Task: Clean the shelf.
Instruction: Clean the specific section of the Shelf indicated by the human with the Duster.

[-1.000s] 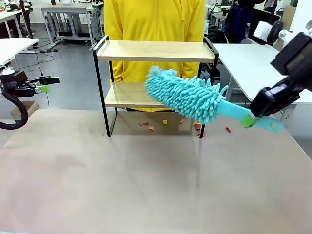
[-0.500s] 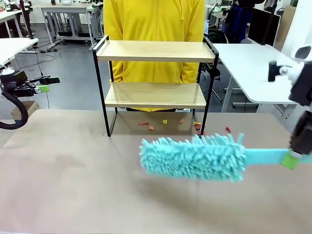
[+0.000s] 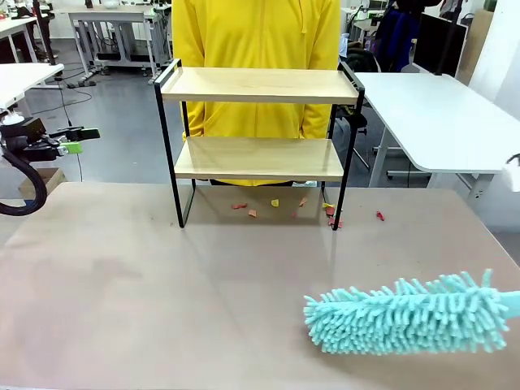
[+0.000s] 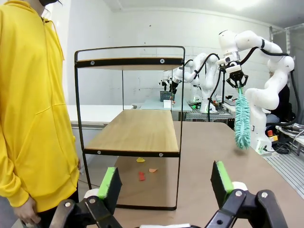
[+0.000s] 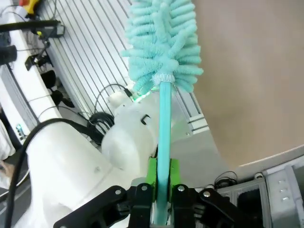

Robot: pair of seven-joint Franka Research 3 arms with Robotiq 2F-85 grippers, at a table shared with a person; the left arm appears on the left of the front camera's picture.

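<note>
The shelf (image 3: pixel 260 85) stands at the table's far middle, its two wooden boards bare; it shows side-on as the shelf (image 4: pixel 135 130) in the left wrist view. A turquoise fluffy duster (image 3: pixel 406 318) hangs low over the table's front right, head pointing left, handle running off the right edge. My right gripper (image 5: pixel 162 176) is shut on the duster's handle (image 5: pixel 164 128), and the right gripper (image 4: pixel 236 81) shows far off holding the duster (image 4: pixel 241 118) head down. My left gripper (image 3: pixel 81 140) is off the table's left side, and it stands open and empty (image 4: pixel 165 180), aimed at the shelf.
Small red, orange and yellow scraps (image 3: pixel 276 207) lie on the table under and beside the shelf. A person in a yellow hoodie (image 3: pixel 256 32) stands close behind the shelf. A white table (image 3: pixel 431 114) is at the back right.
The duster swung from in front of the shelf's lower board down and right to the table's front right. The right arm left the front view. The left arm stayed still.
</note>
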